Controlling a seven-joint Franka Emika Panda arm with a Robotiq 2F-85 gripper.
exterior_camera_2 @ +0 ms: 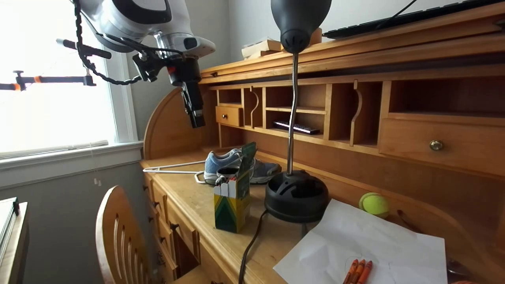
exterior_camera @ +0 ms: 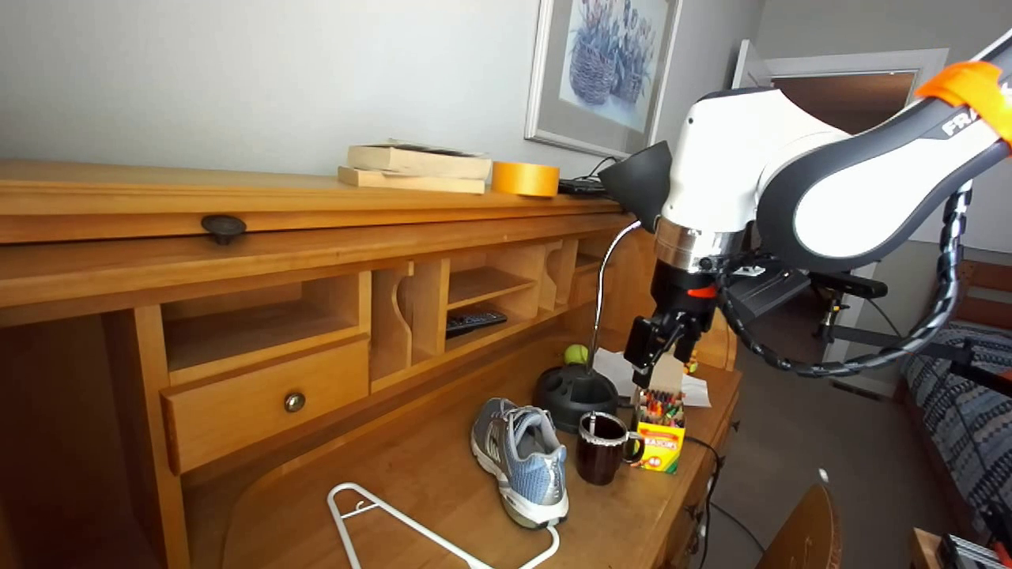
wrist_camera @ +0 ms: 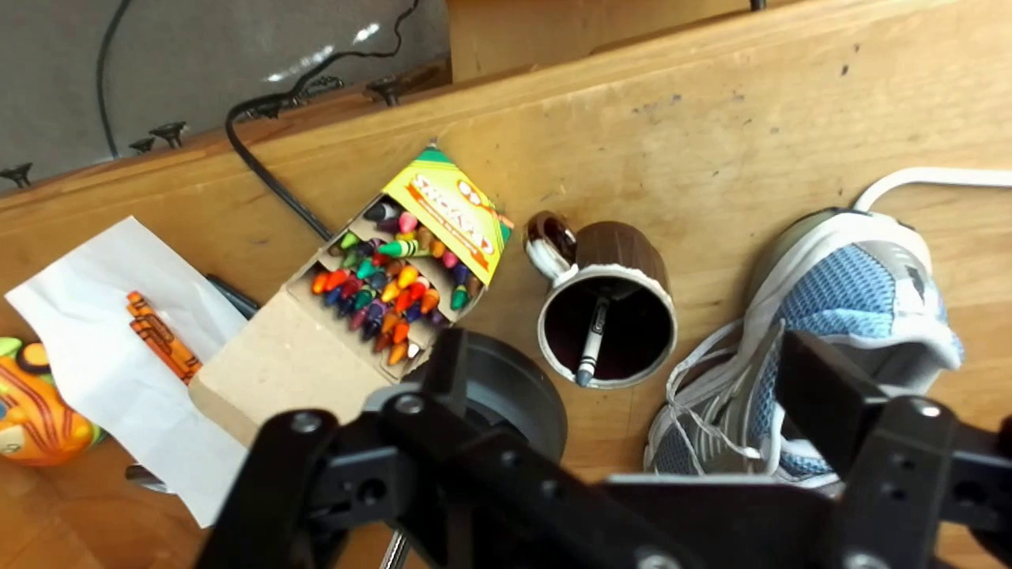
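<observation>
- The pincer (exterior_camera: 662, 362) hangs above the counter (wrist_camera: 751, 142), pointing down, its fingers (wrist_camera: 818, 387) spread wide apart with nothing gripped between them.
- Below it, framed by the gap between the fingers in the wrist view, a brown mug (wrist_camera: 621, 245) stands upright on the counter, well apart from the fingertips.
- A grey-tipped crayon (wrist_camera: 594, 336) leans inside that mug, below the pincer, its tip by the rim.
- The mug's handle points toward a crayon box (wrist_camera: 455, 205), also lower than the pincer and out past the left-hand finger in the wrist view; its lid is tipped back and coloured crayons (wrist_camera: 387, 288) fill it.
- Under the right-hand finger in that view, partly hidden by it, a blue-and-grey running shoe (wrist_camera: 838, 284) rests sole down just beside the mug.
- Farther from the pincer, a white hanger (wrist_camera: 949, 176) reaches to the shoe's heel.
- The desk lamp (exterior_camera: 575, 399) has its base below the pincer and its shade higher than the fingertips.
- Beyond the box from the pincer lies white paper (wrist_camera: 174, 419) bearing three orange crayons (wrist_camera: 162, 336).
- A tennis ball (exterior_camera_2: 374, 204) sits past the lamp base from the pincer.
</observation>
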